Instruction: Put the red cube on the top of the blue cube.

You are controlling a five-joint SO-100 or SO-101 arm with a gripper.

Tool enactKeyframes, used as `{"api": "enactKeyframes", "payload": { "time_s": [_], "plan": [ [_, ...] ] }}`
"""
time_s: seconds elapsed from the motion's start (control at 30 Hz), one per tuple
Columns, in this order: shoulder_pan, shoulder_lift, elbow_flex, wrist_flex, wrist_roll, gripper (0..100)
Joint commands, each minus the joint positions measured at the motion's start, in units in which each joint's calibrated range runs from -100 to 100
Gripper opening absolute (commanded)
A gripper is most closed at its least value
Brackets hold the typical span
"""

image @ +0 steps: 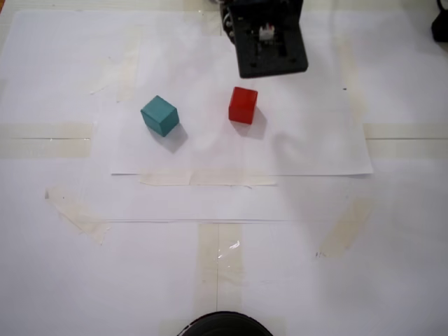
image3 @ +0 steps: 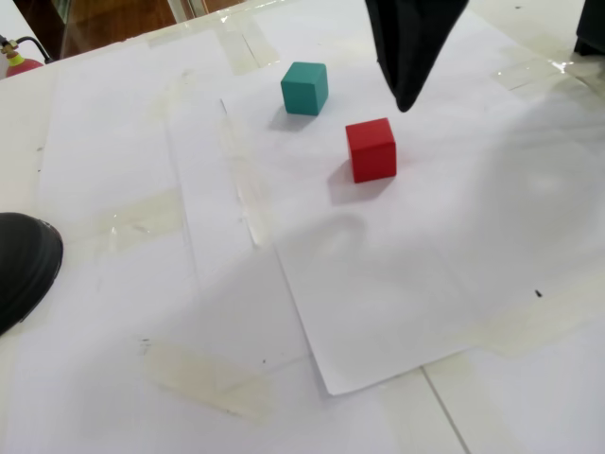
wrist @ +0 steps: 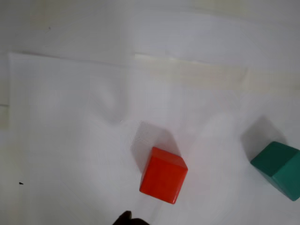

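The red cube (image: 243, 105) sits on a white paper sheet, apart from the teal blue cube (image: 159, 115) to its left in this fixed view. Both also show in the other fixed view, red (image3: 371, 148) and teal (image3: 304, 87), and in the wrist view, red (wrist: 163, 175) and teal (wrist: 279, 169) at the right edge. My gripper (image3: 405, 102) hangs above the table just beyond the red cube. Its black jaws come together to one point and hold nothing. Only a dark tip (wrist: 126, 218) of it shows in the wrist view.
The white paper sheet (image: 238, 157) lies on a white table with strips of tape (image: 45, 138). A black rounded object (image3: 24, 265) sits at the table's near edge (image: 224, 325).
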Motion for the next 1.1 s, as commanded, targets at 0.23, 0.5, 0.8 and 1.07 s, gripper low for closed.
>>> {"api": "enactKeyframes", "payload": {
  "time_s": [0.23,0.5,0.8,1.07],
  "plan": [
    [3.23,3.74,-10.86,0.67,0.15,2],
    [3.99,4.17,-9.68,-0.06,0.20,4],
    [2.25,3.66,-7.04,0.51,0.00,25],
    [0.20,2.80,-2.60,-5.20,-0.59,30]
  ]
}}
